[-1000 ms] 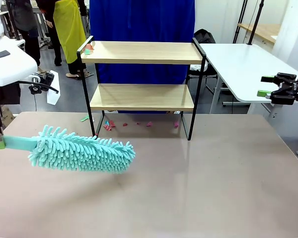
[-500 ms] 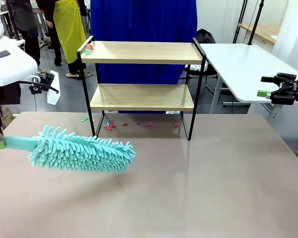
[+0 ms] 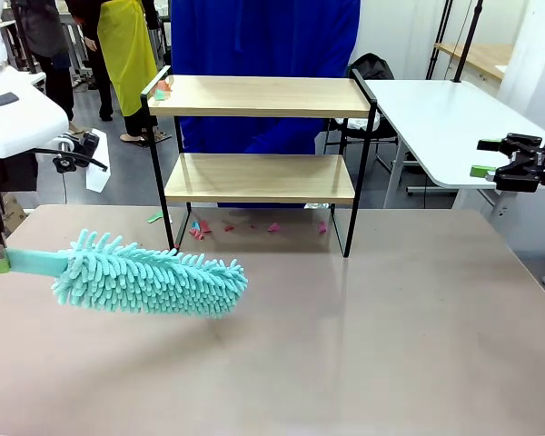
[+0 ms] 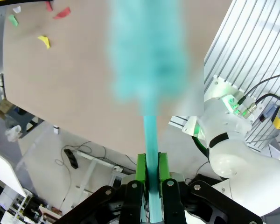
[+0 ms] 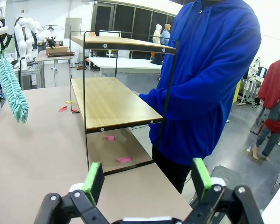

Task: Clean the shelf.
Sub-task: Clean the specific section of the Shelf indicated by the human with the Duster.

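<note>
Only the person (image 3: 254,36) behind the shelf (image 3: 259,177) has shifted; your left gripper (image 4: 151,161) stays clamped on the duster (image 3: 150,283), front-left of the shelf. Your right gripper (image 3: 487,157) waits with its fingers apart, well right of the shelf, and the scraps (image 3: 200,229) beneath the shelf look unswept.

You have wide bare table (image 3: 391,345) in front of shelf (image 3: 259,177), right half free. Duster (image 3: 150,277) hangs across left approach, tip near shelf's front left leg. Gap between boards open toward you (thin black uprights at corners). Person in blue (image 3: 254,36) stands right behind shelf, blocks far side. Paper scraps (image 3: 200,229) litter table under lower board.
</note>
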Tool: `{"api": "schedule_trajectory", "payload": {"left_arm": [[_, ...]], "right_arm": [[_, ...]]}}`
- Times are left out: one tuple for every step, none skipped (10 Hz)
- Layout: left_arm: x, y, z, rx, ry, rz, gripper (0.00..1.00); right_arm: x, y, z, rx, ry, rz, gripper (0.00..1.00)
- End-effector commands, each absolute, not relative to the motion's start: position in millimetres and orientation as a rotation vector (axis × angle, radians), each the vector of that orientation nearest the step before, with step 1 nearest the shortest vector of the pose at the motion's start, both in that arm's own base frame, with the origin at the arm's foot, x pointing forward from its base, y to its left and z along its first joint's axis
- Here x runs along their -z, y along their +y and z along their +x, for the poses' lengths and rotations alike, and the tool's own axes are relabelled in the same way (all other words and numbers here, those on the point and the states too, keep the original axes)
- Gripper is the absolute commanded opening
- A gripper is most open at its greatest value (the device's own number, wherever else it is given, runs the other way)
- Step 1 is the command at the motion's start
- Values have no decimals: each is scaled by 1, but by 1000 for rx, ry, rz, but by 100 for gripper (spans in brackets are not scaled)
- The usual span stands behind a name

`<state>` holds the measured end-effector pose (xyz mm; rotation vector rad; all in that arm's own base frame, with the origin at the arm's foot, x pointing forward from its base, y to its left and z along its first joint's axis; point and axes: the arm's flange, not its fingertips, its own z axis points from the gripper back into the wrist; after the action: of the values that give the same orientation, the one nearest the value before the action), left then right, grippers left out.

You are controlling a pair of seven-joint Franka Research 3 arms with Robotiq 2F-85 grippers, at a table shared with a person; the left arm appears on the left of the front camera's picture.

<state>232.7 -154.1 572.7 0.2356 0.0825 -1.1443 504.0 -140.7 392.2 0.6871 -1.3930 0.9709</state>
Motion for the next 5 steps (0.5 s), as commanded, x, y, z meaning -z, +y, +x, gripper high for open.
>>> {"api": "schedule_trajectory", "payload": {"left_arm": [[-575,-153,232,1135,83,249,13],[-575,-153,232,1135,83,249,13],[-575,-153,232,1135,83,249,13],[-575,-153,232,1135,83,249,13],[-575,-153,232,1135,83,249,13]], "right_arm": [[-395,-140,504,-974,-1398,684,100],[-395,-140,504,-974,-1398,684,100],[-395,-140,504,-974,-1398,684,100],[-395,-140,504,-974,-1398,684,100],[-395,-140,504,-974,-1398,684,100]]}}
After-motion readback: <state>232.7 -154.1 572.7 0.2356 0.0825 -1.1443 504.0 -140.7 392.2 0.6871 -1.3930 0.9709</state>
